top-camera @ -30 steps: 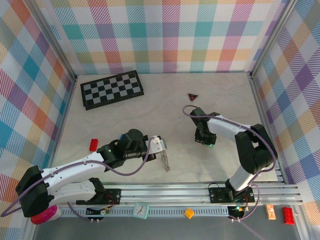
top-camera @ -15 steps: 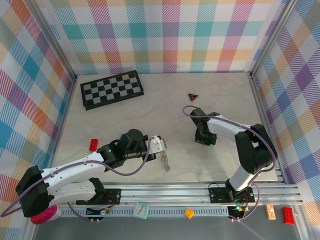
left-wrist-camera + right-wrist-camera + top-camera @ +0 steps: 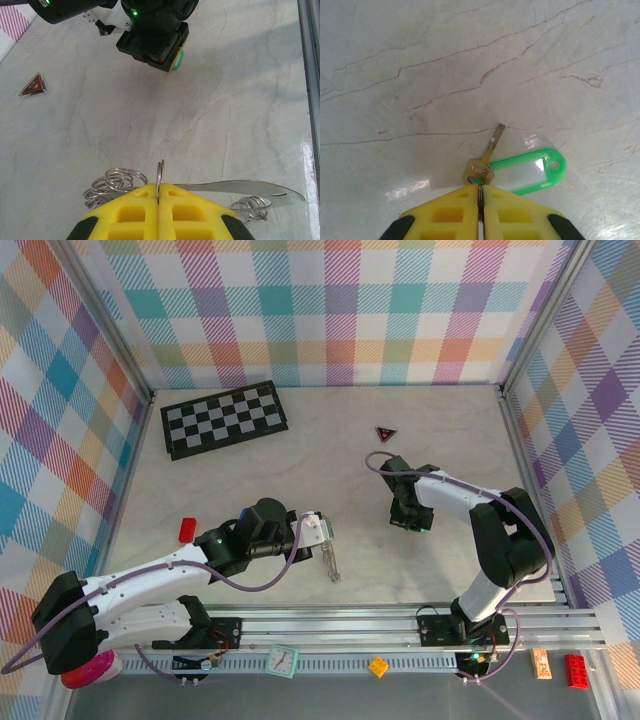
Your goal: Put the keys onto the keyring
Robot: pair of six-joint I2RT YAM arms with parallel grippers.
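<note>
On the bench (image 3: 240,110) the right arm (image 3: 150,30) stands ahead of the left gripper (image 3: 159,187), with a red-marked triangle (image 3: 33,85) off to the side. The left jaws clamp the keyring (image 3: 159,172), upright and edge-on. The right gripper (image 3: 481,189) has narrow jaws just short of the head end of the green-tagged key (image 3: 487,152), which lies flat, shaft pointing away from them.
</note>
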